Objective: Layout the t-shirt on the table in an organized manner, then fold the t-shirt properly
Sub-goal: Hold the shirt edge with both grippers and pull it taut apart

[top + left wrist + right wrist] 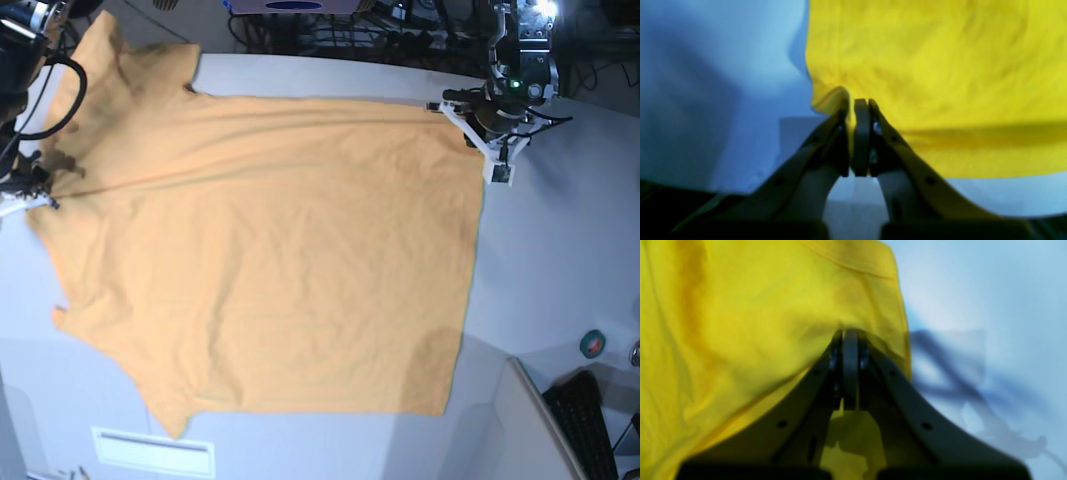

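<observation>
The left pincer [860,110] has its jaws pressed together on a fold of cloth at the edge of the large plain orange cotton t-shirt [270,260]; in its wrist view the fabric bunches into a small ridge right at the tips, with the bare table showing to the left of that edge. In the base view this pincer sits at the far right, at the shirt's hem corner [478,140].

The right pincer [850,336] is likewise clamped on the shirt, its tips buried in a pucker of cloth close to a stitched seam, with more fabric lying beneath the jaws. In the base view it is at the far left [45,190], near the sleeve end, where creases fan out from the pinch.

Both grips lie along the far side of the garment, one at each end, so the arms seem to be holding that edge taut between them; a long crease runs across the cloth from one grip toward the other.

The t-shirt lies spread nearly flat across the wide matte white table [560,260], hem to the right, sleeves to the left. The near left sleeve juts out near the front edge. I judge the layout stage almost done and the folding not yet begun.
</observation>
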{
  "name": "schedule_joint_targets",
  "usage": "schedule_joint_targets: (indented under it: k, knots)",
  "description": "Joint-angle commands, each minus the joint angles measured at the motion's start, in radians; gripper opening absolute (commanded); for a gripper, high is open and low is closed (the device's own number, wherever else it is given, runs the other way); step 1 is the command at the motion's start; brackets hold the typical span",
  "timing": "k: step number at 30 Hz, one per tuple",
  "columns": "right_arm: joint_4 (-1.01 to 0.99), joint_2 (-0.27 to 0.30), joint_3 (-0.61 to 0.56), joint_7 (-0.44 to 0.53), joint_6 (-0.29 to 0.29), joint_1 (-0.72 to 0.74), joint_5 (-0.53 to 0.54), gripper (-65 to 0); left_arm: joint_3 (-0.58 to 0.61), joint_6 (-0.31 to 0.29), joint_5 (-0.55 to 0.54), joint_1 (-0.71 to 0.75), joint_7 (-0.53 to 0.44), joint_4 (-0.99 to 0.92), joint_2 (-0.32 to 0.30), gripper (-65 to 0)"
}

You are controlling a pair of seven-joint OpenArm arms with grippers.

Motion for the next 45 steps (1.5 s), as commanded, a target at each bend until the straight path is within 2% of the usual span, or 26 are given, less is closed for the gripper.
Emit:
schedule_joint_targets:
  k: [1, 5, 12, 15, 16, 18, 21, 23, 25, 26, 29, 31, 33, 35, 42, 45]
  knots:
    - [0.004, 0.019, 0.004, -0.022, -0.043, -0.001, -0.029, -65.0, 0.011, 0.004, 0.001, -0.009, -0.016, 0.014, -0.001, -65.0]
    - [0.045, 0.010, 0.006, -0.026, -0.069, -0.010, -0.023, -65.0, 0.063, 0.004, 0.001, -0.048, -0.013, 0.014, 0.002, -65.0]
    - [0.452, -0.098, 0.009, -0.037, -0.068, -0.171, -0.023, -65.0, 0.072, 0.004, 0.001, -0.063, -0.012, 0.006, 0.002, -65.0]
    - [0.583, -0.162, 0.121, -0.085, -0.066, -0.242, -0.023, -65.0, 0.071, 0.004, 0.000, -0.064, -0.013, -0.025, -0.006, -65.0]
    - [0.609, -0.185, 0.156, -0.108, -0.057, -0.256, -0.023, -65.0, 0.071, 0.004, 0.000, -0.063, -0.015, -0.032, -0.006, -65.0]
    - [0.630, -0.216, 0.225, -0.154, 0.018, -0.283, -0.023, -65.0, 0.071, 0.004, 0.000, -0.061, -0.016, -0.045, -0.006, -65.0]
    - [0.607, -0.230, 0.311, -0.185, 0.187, -0.313, -0.023, -33.8, 0.071, 0.004, 0.000, -0.061, -0.016, -0.051, -0.006, -65.0]
    - [0.547, -0.228, 0.364, -0.181, 0.275, -0.319, -0.023, -17.3, 0.071, 0.004, 0.000, -0.066, -0.016, -0.051, -0.006, -65.0]
    - [0.500, -0.220, 0.399, -0.183, 0.337, -0.319, -0.023, -9.5, 0.071, 0.004, 0.000, -0.067, -0.016, -0.051, -0.006, -65.0]
    - [0.481, -0.219, 0.411, -0.185, 0.363, -0.320, -0.023, -8.4, 0.071, 0.004, 0.000, -0.069, -0.016, -0.051, -0.006, -65.0]
    - [0.466, -0.217, 0.419, -0.189, 0.423, -0.331, -0.023, -14.1, 0.071, 0.004, 0.000, -0.069, -0.016, -0.051, -0.006, -65.0]
    - [0.457, -0.223, 0.419, -0.189, 0.462, -0.339, -0.026, -22.7, 0.071, 0.004, 0.000, -0.069, -0.016, -0.051, -0.006, -65.0]
    - [0.420, -0.233, 0.419, -0.189, 0.471, -0.340, -0.029, -30.0, 0.071, 0.004, 0.000, -0.069, -0.016, -0.051, -0.006, -65.0]
    - [0.374, -0.233, 0.419, -0.186, 0.471, -0.346, -0.029, -33.6, 0.071, 0.004, 0.000, -0.069, -0.016, -0.051, -0.007, -65.0]
    - [0.323, -0.237, 0.414, -0.189, 0.477, -0.375, -0.029, -35.0, 0.071, 0.004, 0.000, -0.069, -0.016, -0.051, -0.007, -65.0]
    - [0.325, -0.237, 0.357, -0.186, 0.477, -0.409, -0.024, -36.3, 0.071, 0.004, 0.000, -0.069, -0.016, -0.051, -0.007, -65.0]
